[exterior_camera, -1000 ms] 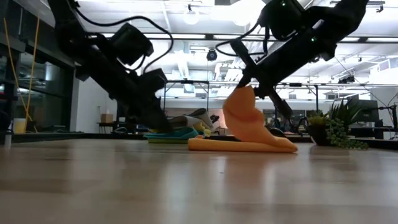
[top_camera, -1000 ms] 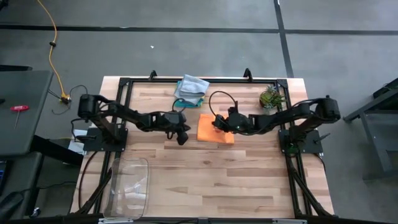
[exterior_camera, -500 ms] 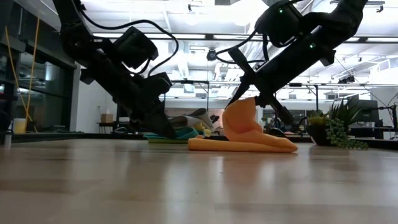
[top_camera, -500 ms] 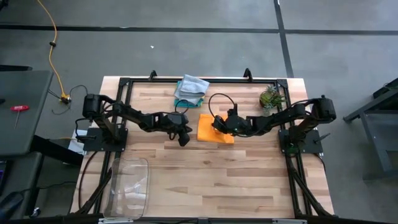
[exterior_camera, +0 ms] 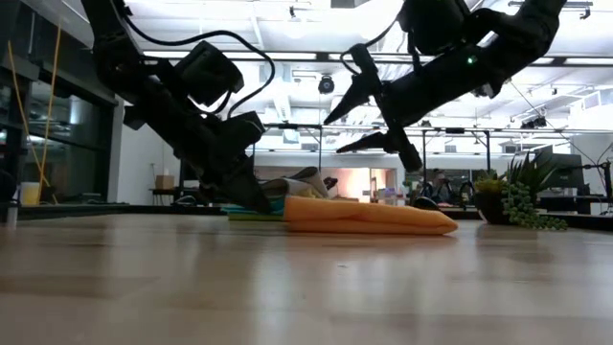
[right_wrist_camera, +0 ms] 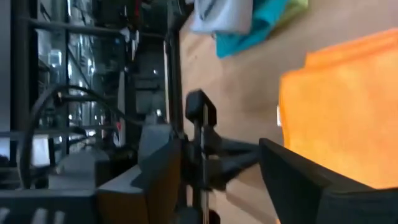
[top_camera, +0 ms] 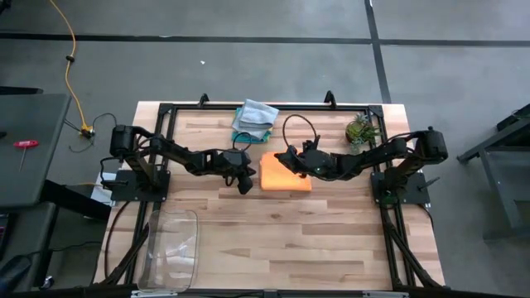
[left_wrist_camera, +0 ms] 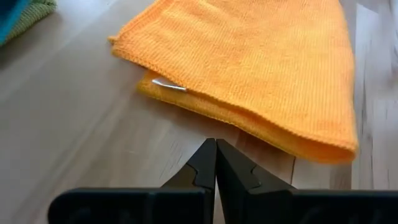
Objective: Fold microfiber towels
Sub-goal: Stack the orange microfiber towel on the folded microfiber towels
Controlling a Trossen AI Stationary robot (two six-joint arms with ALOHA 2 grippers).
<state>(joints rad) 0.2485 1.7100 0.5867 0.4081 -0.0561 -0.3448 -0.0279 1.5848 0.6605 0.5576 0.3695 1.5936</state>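
Observation:
The orange microfiber towel (top_camera: 286, 174) lies folded flat at mid-table, its doubled edge (left_wrist_camera: 249, 118) facing my left gripper. My left gripper (top_camera: 243, 184) is shut and low by the table. Its tips (left_wrist_camera: 216, 148) stop just short of the towel's left side. My right gripper (exterior_camera: 333, 136) hangs open above the towel's left part and holds nothing. A pile of other towels (top_camera: 254, 118), grey on top of teal and lime green, rests on the table near the far edge.
A small spiky green plant (top_camera: 362, 129) stands at the back right. A clear plastic tray (top_camera: 172, 248) sits at the front left. Bare wood stretches across the table's near half (top_camera: 315, 248).
My right gripper has opened and let go of the orange towel's raised flap, then risen a little and tipped. The flap has fallen over onto the lower layer, so the towel now lies flat and folded.

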